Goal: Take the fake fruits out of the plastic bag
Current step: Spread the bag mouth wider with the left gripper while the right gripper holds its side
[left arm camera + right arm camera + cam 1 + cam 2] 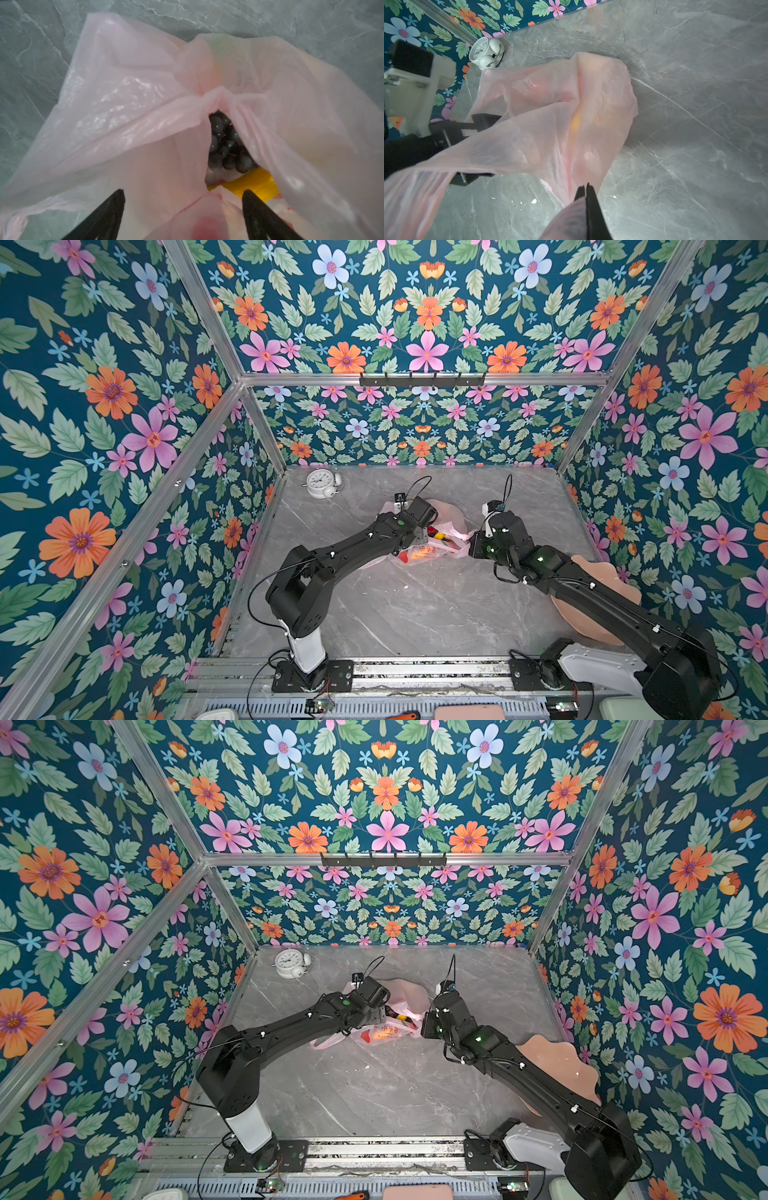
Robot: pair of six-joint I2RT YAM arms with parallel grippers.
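The plastic bag [419, 553] [382, 1033] lies crumpled mid-table between both arms. My left gripper [183, 194] stands open right over the bag's mouth [220, 116], with pink film between its fingers. Inside the mouth I see a dark grape bunch [226, 145] and a yellow banana [255, 185]. A red blur [205, 228] shows through the film close to the camera. My right gripper [585, 187] is shut on a stretched edge of the bag [550, 124] and holds it up on the right side. An orange glow [575, 124] shows through the film.
A white alarm clock [323, 484] [486, 53] stands at the back left corner. A scalloped peach-pink bowl [611, 585] sits under my right arm near the right wall. Floral walls close in three sides of the grey marble table [415, 614].
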